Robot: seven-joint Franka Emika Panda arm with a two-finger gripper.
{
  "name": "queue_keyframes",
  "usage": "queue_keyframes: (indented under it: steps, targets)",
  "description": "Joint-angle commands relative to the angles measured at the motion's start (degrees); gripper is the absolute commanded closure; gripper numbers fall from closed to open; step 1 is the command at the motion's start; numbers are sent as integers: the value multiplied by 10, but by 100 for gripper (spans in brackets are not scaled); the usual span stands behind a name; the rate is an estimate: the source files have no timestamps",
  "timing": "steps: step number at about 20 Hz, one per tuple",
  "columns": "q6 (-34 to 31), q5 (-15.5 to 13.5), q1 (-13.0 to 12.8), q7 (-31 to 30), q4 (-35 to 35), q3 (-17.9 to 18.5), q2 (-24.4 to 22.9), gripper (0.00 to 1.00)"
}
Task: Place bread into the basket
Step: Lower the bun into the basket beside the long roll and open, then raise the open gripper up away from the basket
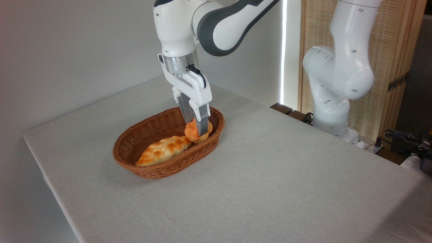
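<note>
Bread, seeming light and soft, is sitting clamped at its sides in my gripper, inside the basket's far right end.

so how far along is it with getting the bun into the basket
Nearly done. The bun is already inside the basket, at its right end beside the braided loaf. In hand: the gripper is shut on the bun. Left: open the fingers and lift clear; whether the bun rests on the basket floor yet is unclear.

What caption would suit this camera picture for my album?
Pincer lowers a knotted bun into a wicker basket beside a braided loaf.
</note>
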Motion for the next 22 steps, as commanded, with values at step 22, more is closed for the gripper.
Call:
queue_keyframes:
  steps: [22]
  targets:
    - [-141,-3,167,81,346,-14,108,0]
